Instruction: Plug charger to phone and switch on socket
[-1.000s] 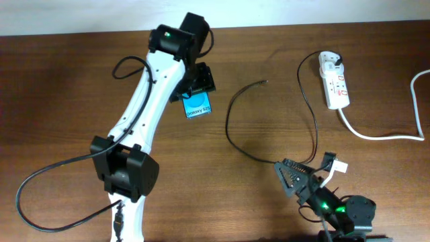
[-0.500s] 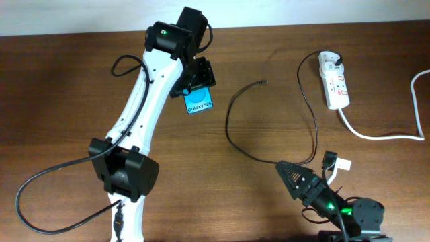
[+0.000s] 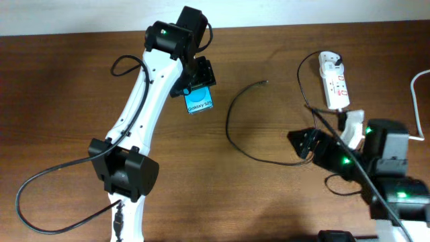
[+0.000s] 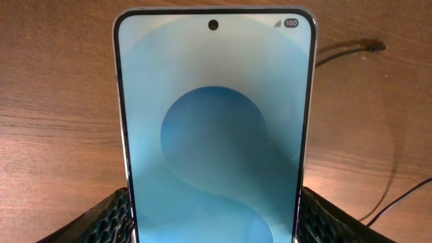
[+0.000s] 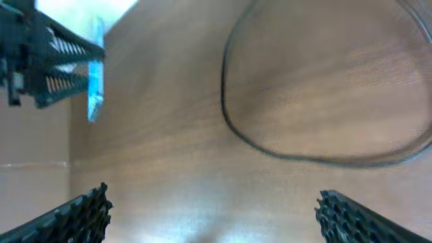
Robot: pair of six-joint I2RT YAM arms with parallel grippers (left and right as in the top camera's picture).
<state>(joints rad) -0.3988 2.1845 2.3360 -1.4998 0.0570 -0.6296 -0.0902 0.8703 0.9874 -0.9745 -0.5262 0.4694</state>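
Left pincer point(image 4: 216, 210) – clamped on the phone point(image 4: 214, 128), one finger on each long edge. Wrist view: screen faces the camera, lit blue, camera hole at the far end. The phone fills most of that view, with the table point(image 4: 54, 101) behind it.

Overhead: left pincer point(image 3: 199, 75) sits at the far side of the table, centre-left. The phone point(image 3: 199, 104) juts from it toward the near side, screen up, the "Galaxy S25" lettering readable. Cannot tell whether the phone touches the wood.

Right pincer point(image 5: 219, 210) – jaws wide apart, nothing between them, only bare wood below. Overhead it point(image 3: 304, 143) is at right of centre, pointing left, just beside the near run of the charger point(image 3: 227, 124).

Charger – thin black cable lying loose on the table. The connector tip is free, a little right of the phone and apart from it. From the tip the cable curves left, sweeps toward the near side, passes by the right pincer, then climbs to the socket point(image 3: 336, 82). A black plug sits at the far end of the strip. The right wrist view shows the loop point(image 5: 270, 150) ahead of the open jaws, with the phone point(image 5: 94, 64) edge-on at upper left in the left pincer point(image 5: 40, 61). In the left wrist view the tip point(image 4: 370, 46) lies at upper right.

Socket – white strip at the far right, switches marked red; positions too small to read. Its white cord point(image 3: 418, 81) runs off to the right.
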